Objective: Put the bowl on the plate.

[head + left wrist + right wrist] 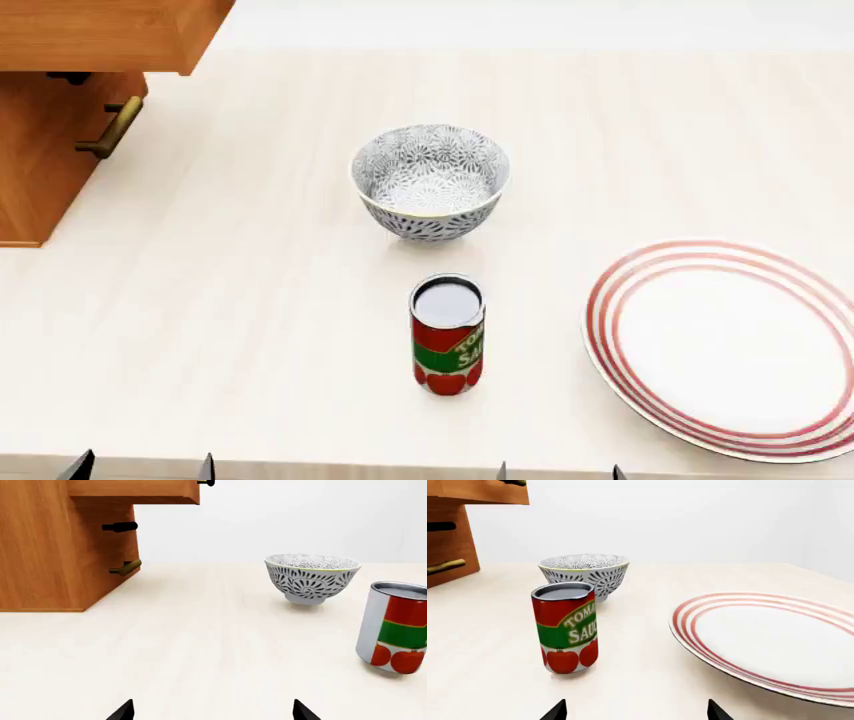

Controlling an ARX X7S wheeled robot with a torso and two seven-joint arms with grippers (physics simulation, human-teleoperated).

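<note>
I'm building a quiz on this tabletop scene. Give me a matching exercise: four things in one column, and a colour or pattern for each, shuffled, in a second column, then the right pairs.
Things:
1. bowl
2. plate
3. can
4. cabinet

Descriptions:
A. red and green label with tomatoes
B. brown wood with bar handles
C. white with red rings round the rim
D. dense grey floral pattern

Pairs: 1-D, 2-C, 3-A, 4-B

Kitchen: wooden cabinet (60,110), tomato can (447,335).
</note>
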